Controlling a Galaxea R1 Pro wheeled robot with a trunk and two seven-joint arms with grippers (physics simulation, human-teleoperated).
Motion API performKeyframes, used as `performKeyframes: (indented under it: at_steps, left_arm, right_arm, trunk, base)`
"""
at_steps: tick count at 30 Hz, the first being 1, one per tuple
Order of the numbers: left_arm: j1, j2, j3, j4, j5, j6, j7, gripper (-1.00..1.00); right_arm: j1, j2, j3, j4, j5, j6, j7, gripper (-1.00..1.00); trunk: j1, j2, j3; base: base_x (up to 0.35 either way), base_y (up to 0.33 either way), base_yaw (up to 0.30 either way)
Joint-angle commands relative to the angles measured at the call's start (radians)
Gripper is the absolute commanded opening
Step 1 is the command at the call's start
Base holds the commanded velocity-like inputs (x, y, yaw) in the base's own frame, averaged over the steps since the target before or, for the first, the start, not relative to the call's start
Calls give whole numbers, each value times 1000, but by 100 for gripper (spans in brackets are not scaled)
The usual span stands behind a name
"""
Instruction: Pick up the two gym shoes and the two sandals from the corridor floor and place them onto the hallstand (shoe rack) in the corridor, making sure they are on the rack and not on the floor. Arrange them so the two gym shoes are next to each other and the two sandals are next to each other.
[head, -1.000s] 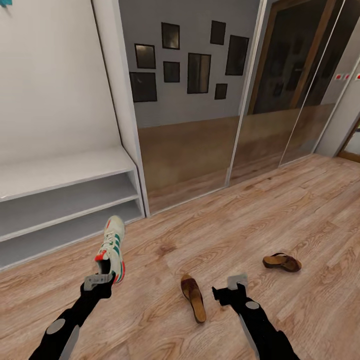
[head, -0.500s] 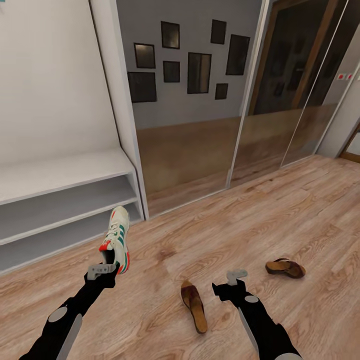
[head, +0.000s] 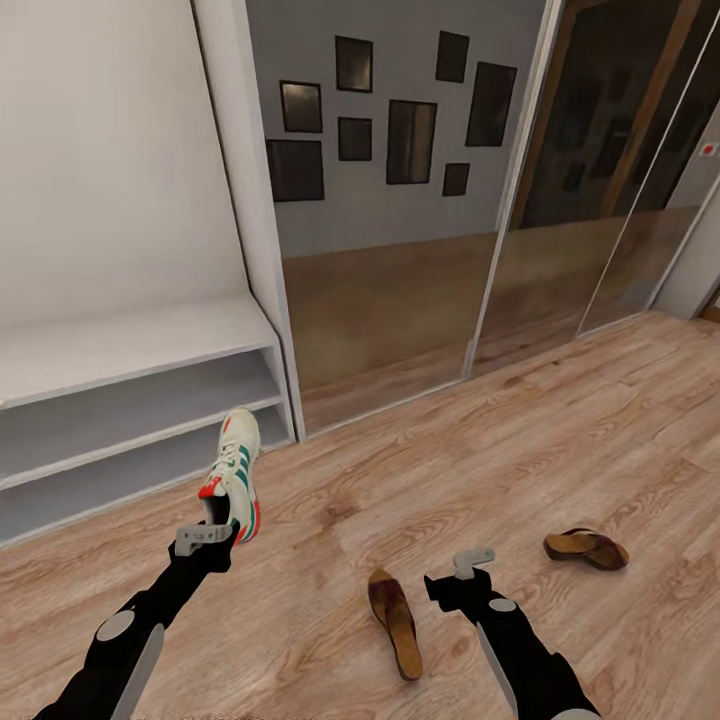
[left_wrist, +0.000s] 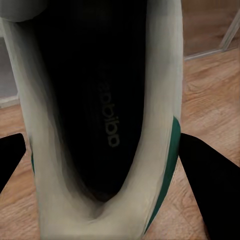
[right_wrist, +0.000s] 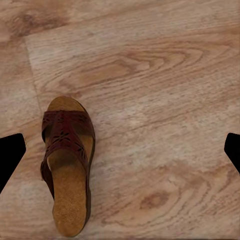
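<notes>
**One Shoe Up, Two Sandals Down**

The left gripper (head: 207, 535) squeezed the cream-white sneaker with green stripes (head: 232, 475), holding it up near the pale grey shoe rack (head: 140, 385). The right gripper (head: 470, 565) hung spread apart, holding nothing. Two brown leather sandals (head: 395, 620) (head: 587, 548) lay on the light wood-plank floor (head: 560, 430).

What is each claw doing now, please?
Left claw: closed on a sneaker, held above the floor.
Right claw: open, holding nothing, above a sandal.
</notes>
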Motion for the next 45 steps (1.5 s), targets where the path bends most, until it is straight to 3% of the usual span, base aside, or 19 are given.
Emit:
performKeyframes:
  at_steps: [1, 4, 10, 13, 25, 27, 31, 45]
  left_arm:
    - [-1, 0, 1, -10, 10, 11, -6, -100]
    - [-2, 1, 0, -29, 15, 20, -15, -100]
    - [-4, -2, 3, -31, 18, 25, -98, -100]
    - [-5, -2, 4, -31, 16, 26, -117, -100]
    - [-5, -2, 3, -31, 9, 34, -126, -100]
    - [-5, 0, 3, -36, 9, 71, -128, -100]
    - [-5, -1, 3, -39, 9, 109, -130, -100]
    - [-5, -3, 2, -50, 9, 118, -133, -100]
  right_arm:
    - [0, 1, -5, 0, 10, 5, 8, 100]
    - [0, 0, -6, 5, 11, 5, 8, 100]
    - [0, 0, -5, 7, 11, 4, 9, 100]
    - [0, 0, -6, 8, 11, 4, 8, 100]
    - [0, 0, -6, 53, 9, 0, 6, 100]
    - [0, 0, -6, 57, 9, -1, 5, 100]
    - [0, 0, -6, 59, 9, -2, 5, 100]
    - [0, 0, -6, 59, 9, -2, 5, 100]
  trunk:
    - [0, 0, -2]
    - [0, 0, -4]
    - [0, 0, -5]
    - [11, -21, -15]
    - [57, -105, -69]
    - [65, -119, -79]
    - [67, -120, -101]
    - [73, -124, -175]
  base:
    - [3, 0, 140]
    - [1, 0, 56]
    - [0, 0, 14]
    - [0, 0, 2]
    - [0, 0, 0]
    - [0, 0, 0]
    - [0, 0, 1]
    - [0, 0, 119]
